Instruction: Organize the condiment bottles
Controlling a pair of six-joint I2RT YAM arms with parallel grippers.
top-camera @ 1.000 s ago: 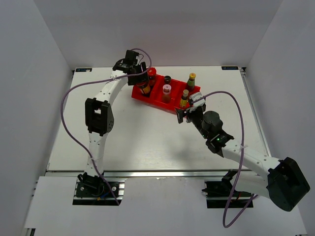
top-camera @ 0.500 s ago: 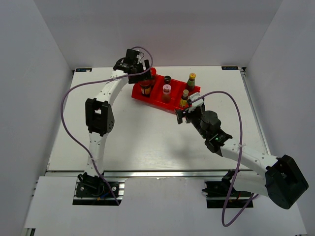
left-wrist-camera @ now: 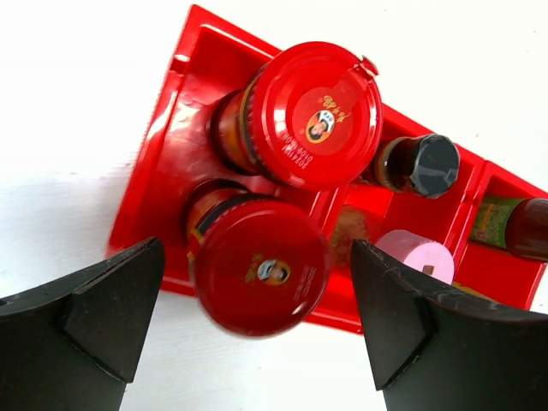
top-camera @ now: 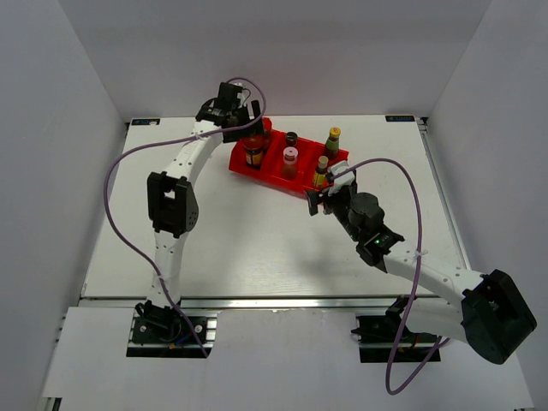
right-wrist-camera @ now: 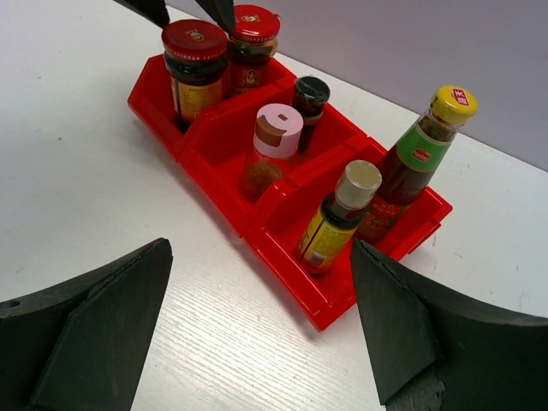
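A: Where do the bottles stand?

B: All six are in the tray [right-wrist-camera: 224,205], upper middle of the top view. In the right wrist view, the front jar [right-wrist-camera: 195,68] and back jar [right-wrist-camera: 253,43] share the left compartment. The pink-cap bottle [right-wrist-camera: 276,141] and dark-cap bottle [right-wrist-camera: 310,98] have the middle one. The pale-cap bottle [right-wrist-camera: 347,218] and yellow-cap bottle [right-wrist-camera: 424,154] have the right one.

A: And the jaws?

B: The left gripper [left-wrist-camera: 257,317] hangs above the front jar, jaws wide apart, touching nothing. The right gripper [top-camera: 324,195] is over the counter [right-wrist-camera: 103,197] near the tray's lower right end, jaws also apart and empty.
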